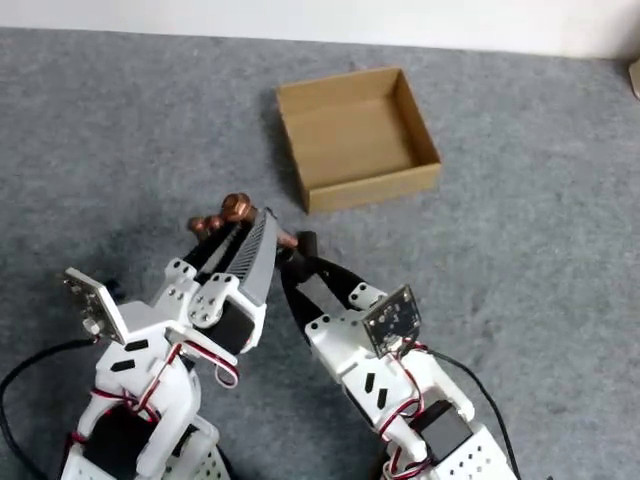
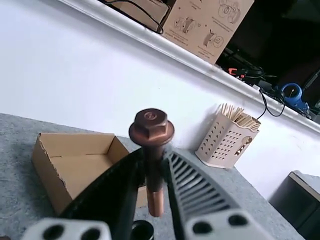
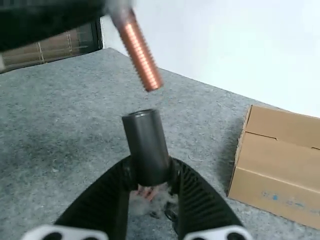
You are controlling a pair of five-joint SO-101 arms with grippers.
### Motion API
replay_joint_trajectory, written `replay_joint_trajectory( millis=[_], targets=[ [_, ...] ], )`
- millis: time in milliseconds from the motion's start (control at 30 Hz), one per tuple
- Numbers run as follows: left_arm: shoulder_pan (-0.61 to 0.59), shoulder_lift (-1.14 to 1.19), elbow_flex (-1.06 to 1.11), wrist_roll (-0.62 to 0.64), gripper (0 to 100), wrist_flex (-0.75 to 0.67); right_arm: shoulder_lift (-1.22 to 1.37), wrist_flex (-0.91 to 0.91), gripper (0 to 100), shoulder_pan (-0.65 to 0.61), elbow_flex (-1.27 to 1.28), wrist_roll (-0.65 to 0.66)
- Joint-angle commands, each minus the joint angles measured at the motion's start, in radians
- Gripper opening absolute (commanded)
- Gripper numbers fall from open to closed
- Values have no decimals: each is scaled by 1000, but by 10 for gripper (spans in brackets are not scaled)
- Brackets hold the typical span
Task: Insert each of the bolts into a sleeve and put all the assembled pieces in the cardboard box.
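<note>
Left gripper [image 2: 153, 167] clamped on the shank of a bolt [image 2: 151, 131], hex head sticking out past the fingertips, threaded end out the other side. Right gripper [image 3: 150, 176] clamped on the lower part of a dark sleeve [image 3: 146, 145], open end pointing away from the wrist.

- Grey mat [image 1: 520, 250] covers the table.
- Cardboard box [image 1: 355, 135] sits open-top on the mat past both grippers, well apart from them, nothing inside it.
- Perforated holder [image 2: 226, 142] full of thin sticks stands by the white wall, off to the side of the box.
- Sleeve: held off the mat, in the high view just beside the left gripper's ribbed finger.
- Bolt: tilted, threaded tip just short of the sleeve's open mouth. Small gap visible from the right wrist camera, roughly lined up, not in yet.
- Copper-coloured pieces [image 1: 206, 224] lie next to the left gripper's tip, partly hidden by it; can't tell how many.
</note>
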Motion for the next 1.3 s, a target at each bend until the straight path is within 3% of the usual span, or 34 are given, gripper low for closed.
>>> replay_joint_trajectory(
  millis=[0, 467, 700, 1267],
  targets=[
    [16, -7, -70, 0, 4, 3, -12, -38, 5, 15, -7, 12],
    [22, -7, -51, 3, 4, 94, -12, -38, 5, 73, -12, 12],
    [21, -7, -18, 0, 4, 87, -12, -38, 5, -10, -5, 12],
    [22, -7, 90, -2, 4, 77, -12, -38, 5, -8, -5, 12]
  ],
)
